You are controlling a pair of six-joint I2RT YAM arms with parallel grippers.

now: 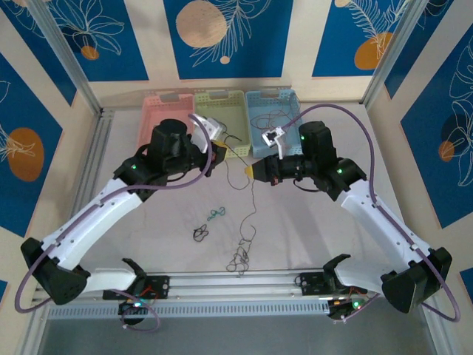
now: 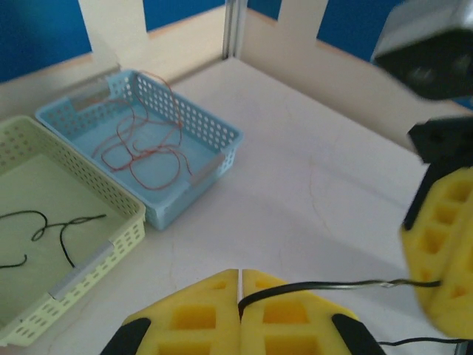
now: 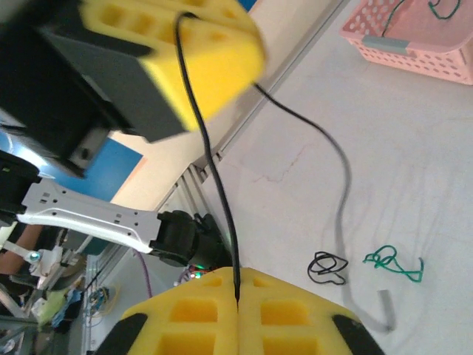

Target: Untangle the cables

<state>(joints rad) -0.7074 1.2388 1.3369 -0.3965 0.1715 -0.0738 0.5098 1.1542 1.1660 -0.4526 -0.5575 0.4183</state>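
Left gripper (image 2: 240, 275) clamped tight on a black cable (image 2: 325, 284); right gripper (image 3: 238, 285) pinches the same strand, stretched taut between them. More cables (image 1: 240, 259) lie tangled on table (image 1: 295, 229), near edge.

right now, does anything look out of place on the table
A knotted black clump sits near the front rail; a green cable and a small black coil lie loose on the table, unsorted.
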